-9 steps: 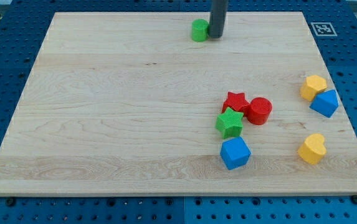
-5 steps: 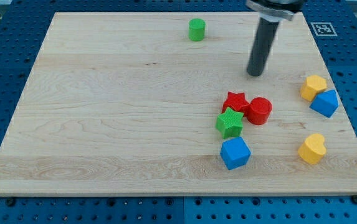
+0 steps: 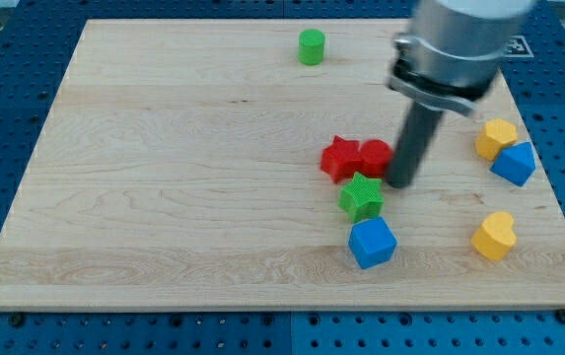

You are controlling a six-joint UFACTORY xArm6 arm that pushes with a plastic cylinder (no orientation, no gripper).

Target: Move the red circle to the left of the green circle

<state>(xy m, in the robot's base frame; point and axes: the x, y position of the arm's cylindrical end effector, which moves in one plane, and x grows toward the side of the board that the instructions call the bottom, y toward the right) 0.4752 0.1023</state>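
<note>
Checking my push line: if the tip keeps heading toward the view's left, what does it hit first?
My tip already sits against the red circle, it seems; the red star touches it just beyond. The green star lies just below that line.

Bright, even light (arm (image 3: 459,39) motion-blurred), soft shadows.

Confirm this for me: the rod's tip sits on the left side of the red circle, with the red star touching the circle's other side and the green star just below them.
Not quite. In the camera view, my tip is on the right side of the red circle, not the left. The rest holds: the red star touches the circle's other side, and the green star sits just below them.
</note>
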